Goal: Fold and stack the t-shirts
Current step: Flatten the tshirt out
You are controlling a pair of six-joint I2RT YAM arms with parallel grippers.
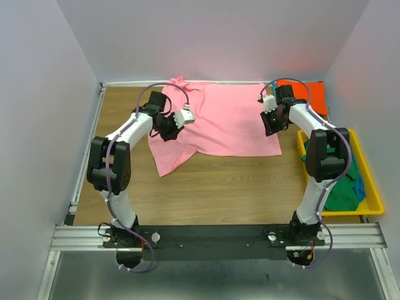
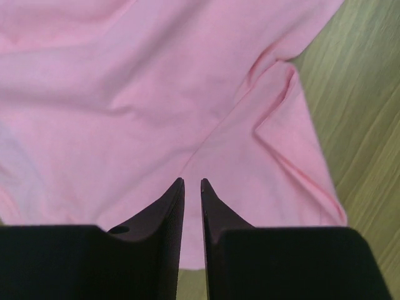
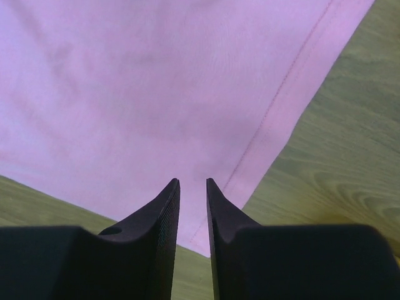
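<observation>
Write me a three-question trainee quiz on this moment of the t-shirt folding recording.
1. Multiple choice: which shirt lies spread on the table beneath the left gripper and the right gripper?
A. the pink t-shirt
B. a green one
C. a blue one

2. True or false: green cloth lies in the yellow bin on the right arm's side of the table.

3. Fill in: the orange t-shirt lies at the far ___ corner of the table.

Key: 1 A; 2 true; 3 right.
</observation>
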